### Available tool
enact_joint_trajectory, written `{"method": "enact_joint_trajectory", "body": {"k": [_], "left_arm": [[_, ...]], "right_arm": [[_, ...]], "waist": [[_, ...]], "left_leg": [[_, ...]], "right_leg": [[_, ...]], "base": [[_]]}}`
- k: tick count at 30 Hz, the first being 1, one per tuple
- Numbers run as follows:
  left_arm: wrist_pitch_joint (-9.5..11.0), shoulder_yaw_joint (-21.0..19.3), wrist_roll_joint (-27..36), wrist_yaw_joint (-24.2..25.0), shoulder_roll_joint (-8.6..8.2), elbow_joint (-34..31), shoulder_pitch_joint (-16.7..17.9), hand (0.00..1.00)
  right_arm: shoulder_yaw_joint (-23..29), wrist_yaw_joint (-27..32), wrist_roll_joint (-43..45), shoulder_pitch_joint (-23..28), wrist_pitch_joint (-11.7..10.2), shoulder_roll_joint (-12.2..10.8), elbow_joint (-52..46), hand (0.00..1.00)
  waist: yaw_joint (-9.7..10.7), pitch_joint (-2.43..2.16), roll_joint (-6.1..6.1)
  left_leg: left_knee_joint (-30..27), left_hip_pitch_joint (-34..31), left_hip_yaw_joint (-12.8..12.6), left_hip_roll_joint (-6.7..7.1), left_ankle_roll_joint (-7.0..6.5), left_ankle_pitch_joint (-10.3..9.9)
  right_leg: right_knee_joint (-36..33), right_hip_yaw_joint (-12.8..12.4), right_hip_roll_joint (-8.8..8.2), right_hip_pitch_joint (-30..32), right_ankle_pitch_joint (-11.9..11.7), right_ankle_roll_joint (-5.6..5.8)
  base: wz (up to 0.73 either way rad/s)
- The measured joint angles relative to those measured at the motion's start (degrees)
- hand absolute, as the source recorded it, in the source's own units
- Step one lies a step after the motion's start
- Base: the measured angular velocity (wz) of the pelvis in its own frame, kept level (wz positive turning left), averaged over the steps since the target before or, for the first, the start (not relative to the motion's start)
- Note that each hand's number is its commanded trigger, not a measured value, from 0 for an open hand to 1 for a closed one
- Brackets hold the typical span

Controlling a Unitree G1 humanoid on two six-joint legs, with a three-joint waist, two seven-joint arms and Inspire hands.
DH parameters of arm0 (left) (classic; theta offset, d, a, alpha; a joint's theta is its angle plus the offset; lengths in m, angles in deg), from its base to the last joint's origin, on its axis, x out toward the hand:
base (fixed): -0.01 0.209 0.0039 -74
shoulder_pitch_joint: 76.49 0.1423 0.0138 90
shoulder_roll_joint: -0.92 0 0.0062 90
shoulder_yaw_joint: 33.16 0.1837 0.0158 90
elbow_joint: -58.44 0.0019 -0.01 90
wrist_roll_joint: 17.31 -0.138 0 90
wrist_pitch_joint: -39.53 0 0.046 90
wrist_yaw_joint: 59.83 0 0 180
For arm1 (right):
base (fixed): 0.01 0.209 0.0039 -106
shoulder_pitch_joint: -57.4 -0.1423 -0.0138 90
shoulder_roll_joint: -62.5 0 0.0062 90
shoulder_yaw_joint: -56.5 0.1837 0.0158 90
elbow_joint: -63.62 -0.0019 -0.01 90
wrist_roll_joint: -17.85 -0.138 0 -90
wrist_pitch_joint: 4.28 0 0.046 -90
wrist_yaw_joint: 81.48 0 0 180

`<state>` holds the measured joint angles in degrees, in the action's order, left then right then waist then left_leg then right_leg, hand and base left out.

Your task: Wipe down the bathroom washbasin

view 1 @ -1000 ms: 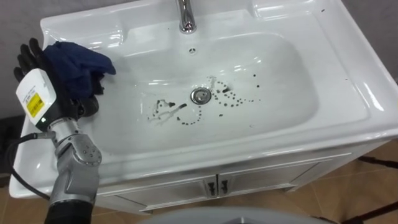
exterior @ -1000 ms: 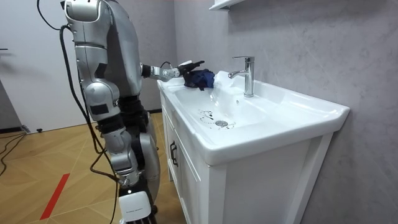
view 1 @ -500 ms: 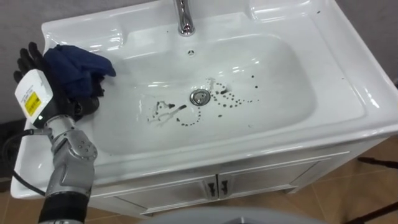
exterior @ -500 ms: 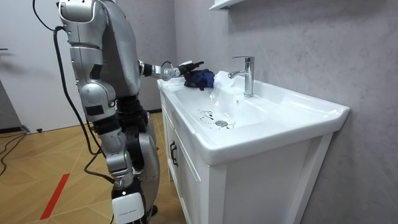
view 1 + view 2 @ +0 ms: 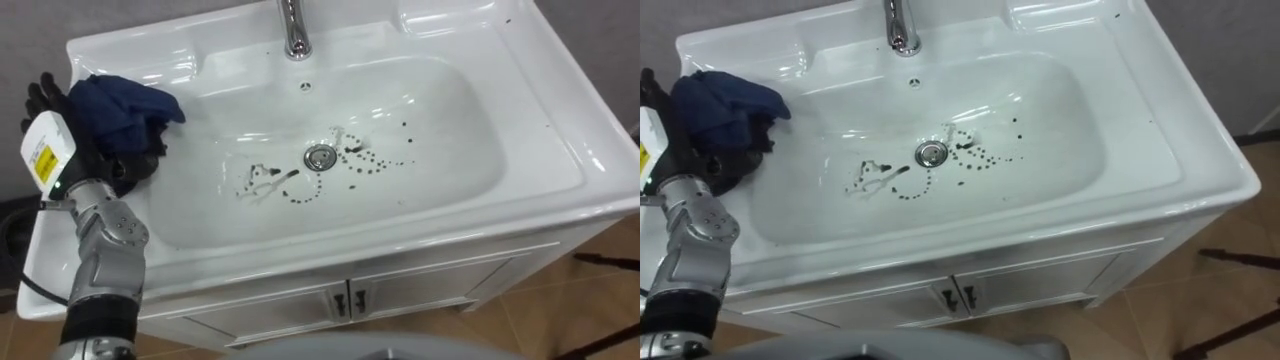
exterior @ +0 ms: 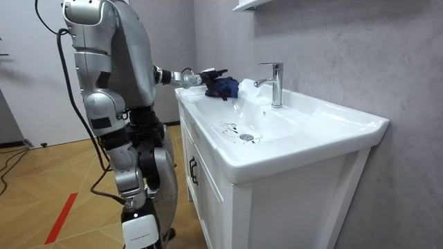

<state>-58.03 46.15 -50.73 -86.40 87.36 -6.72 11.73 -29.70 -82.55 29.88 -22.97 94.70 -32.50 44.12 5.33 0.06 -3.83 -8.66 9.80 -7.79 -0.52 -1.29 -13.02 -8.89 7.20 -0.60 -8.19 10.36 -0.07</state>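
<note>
A dark blue cloth (image 5: 120, 105) is bunched on the left rim of the white basin (image 5: 560, 130). My left hand (image 5: 42, 95) reaches in from the lower left. Its black fingers stretch out past the cloth's left side, open and not pinching it. Dark spots and smears (image 5: 300, 187) ring the metal drain (image 5: 319, 156) on the basin floor. The room view has me standing at the basin's front with the left hand (image 6: 208, 72) stretched out to the cloth (image 6: 223, 87).
A chrome faucet (image 5: 293, 28) rises at the back rim. Below the basin is a white cabinet with two small door handles (image 5: 346, 298). A grey wall stands behind the basin, and the floor is wood.
My left hand and forearm have drawn slightly toward the left edge with the cloth still on the rim. In the room view my body has shifted a little away from the basin.
</note>
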Motion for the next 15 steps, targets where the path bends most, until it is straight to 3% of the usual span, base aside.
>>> {"method": "enact_joint_trajectory", "body": {"k": [7,15], "left_arm": [[-1.88,-0.52,-0.07,3.29,0.09,0.14,-1.08,0.0],[-3.4,0.8,0.03,4.82,0.11,1.69,-2.23,0.0]], "right_arm": [[1.15,-1.68,0.06,0.04,1.12,0.0,-0.65,0.0],[1.01,-1.53,-0.18,-0.37,0.88,-0.01,-0.73,0.0]], "waist": [[0.78,-0.05,-0.07],[2.47,-0.24,-0.44]], "left_leg": [[-0.09,-0.02,-0.15,0.02,0.0,0.0],[-0.11,-0.52,-0.11,0.03,0.0,0.0]], "right_leg": [[0.01,-0.28,0.01,0.12,0.0,0.0],[0.0,-0.62,0.02,0.31,0.0,0.0]], "base": [[-0.01],[-0.02]]}}
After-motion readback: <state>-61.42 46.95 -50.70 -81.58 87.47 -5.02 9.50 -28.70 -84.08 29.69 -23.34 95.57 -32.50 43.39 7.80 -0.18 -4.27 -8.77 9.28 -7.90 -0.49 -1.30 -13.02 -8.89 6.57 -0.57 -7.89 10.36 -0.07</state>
